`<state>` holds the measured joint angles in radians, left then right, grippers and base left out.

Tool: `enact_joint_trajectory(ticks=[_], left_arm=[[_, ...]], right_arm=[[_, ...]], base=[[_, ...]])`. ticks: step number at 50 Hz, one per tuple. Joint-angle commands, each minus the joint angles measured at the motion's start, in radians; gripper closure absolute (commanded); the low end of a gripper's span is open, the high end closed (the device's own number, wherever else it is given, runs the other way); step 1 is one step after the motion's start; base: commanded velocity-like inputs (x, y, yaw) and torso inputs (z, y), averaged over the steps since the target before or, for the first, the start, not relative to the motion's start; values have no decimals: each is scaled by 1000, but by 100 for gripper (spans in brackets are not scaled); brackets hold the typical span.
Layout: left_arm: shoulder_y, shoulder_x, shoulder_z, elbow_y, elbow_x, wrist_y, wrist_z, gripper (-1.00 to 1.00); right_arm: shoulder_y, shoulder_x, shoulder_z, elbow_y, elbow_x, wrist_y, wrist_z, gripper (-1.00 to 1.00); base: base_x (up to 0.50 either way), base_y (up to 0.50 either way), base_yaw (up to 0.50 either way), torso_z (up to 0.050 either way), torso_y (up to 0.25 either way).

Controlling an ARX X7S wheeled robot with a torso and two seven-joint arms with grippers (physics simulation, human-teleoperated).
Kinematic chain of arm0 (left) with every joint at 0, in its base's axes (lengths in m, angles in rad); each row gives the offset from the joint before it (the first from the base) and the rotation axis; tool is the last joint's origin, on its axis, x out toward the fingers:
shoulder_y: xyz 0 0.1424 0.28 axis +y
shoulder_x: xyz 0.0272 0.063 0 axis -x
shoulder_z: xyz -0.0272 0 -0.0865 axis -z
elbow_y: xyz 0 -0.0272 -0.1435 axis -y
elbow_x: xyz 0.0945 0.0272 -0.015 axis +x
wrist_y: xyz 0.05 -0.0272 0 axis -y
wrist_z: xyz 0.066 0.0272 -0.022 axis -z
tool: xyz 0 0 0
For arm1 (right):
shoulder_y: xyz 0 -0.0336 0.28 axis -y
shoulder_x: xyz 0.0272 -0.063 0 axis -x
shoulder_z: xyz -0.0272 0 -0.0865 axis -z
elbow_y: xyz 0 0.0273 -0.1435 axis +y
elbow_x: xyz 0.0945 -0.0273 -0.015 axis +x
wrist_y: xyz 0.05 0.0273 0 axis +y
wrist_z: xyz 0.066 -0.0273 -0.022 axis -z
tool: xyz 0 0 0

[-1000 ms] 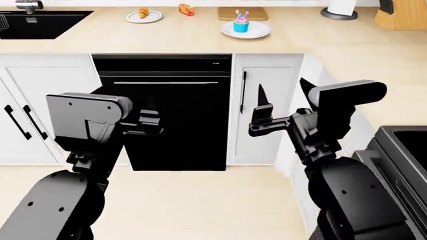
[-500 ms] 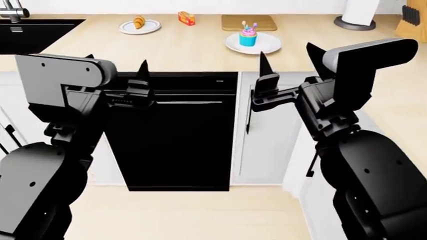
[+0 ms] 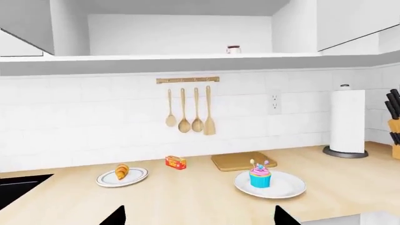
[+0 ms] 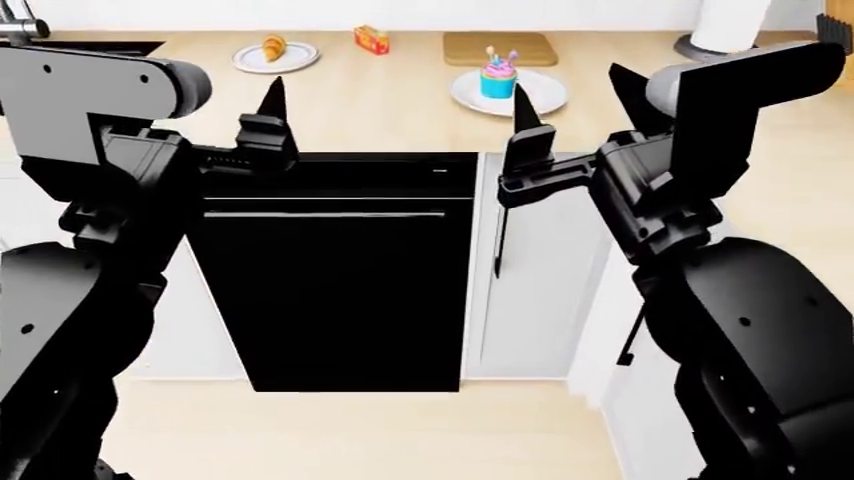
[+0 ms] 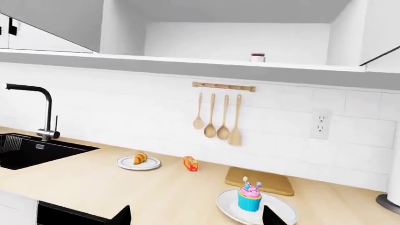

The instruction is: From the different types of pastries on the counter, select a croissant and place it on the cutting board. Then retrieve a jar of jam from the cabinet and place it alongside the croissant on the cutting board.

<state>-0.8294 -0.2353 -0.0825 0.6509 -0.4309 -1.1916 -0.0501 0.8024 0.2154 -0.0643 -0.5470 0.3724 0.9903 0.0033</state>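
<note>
The croissant (image 4: 275, 46) (image 3: 122, 171) (image 5: 140, 158) lies on a small white plate at the back left of the counter (image 4: 387, 100). The cupcake (image 4: 498, 75) (image 3: 260, 177) (image 5: 248, 199) stands on a larger plate, just in front of the cutting board (image 4: 498, 47) (image 3: 243, 161) (image 5: 260, 180). The jar of jam (image 3: 233, 49) (image 5: 257, 57) sits on the shelf of the open upper cabinet. My left gripper (image 4: 227, 100) (image 3: 198, 218) and right gripper (image 4: 577, 105) (image 5: 198, 216) hover open and empty before the counter's front edge.
A red and yellow box (image 4: 371, 40) (image 3: 175, 162) sits between the croissant plate and the board. A paper towel roll (image 3: 346, 123) and knife block (image 3: 394, 136) stand at the right, a black sink (image 5: 31, 150) at the left. A black dishwasher (image 4: 334, 270) is below the counter.
Both arms have risen to counter height, and the head view has come closer to the counter. Both grippers stayed open.
</note>
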Motion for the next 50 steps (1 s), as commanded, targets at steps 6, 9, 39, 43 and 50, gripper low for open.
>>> enact_joint_trajectory(ticks=[6, 9, 39, 43, 50], left_arm=[[-254, -48, -5, -105, -55, -149, 31, -100], [-292, -51, -13, -127, -67, -179, 37, -100], [-247, -112, 8, -211, -69, -182, 42, -100], [-258, -113, -15, -207, -72, -183, 37, -100], [-271, -113, -17, -200, -78, -187, 33, -100]], right_arm=[[237, 24, 50, 100, 86, 182, -37, -100], [288, 35, 56, 125, 105, 222, -53, -100], [271, 153, -75, 171, 88, 194, -121, -100], [287, 148, -70, 172, 88, 190, -115, -100], [289, 158, -86, 160, 87, 185, -119, -100]], base=[[500, 0, 0, 0, 0], [500, 0, 0, 0, 0], [500, 0, 0, 0, 1], [500, 0, 0, 0, 0], [488, 144, 0, 0, 1]])
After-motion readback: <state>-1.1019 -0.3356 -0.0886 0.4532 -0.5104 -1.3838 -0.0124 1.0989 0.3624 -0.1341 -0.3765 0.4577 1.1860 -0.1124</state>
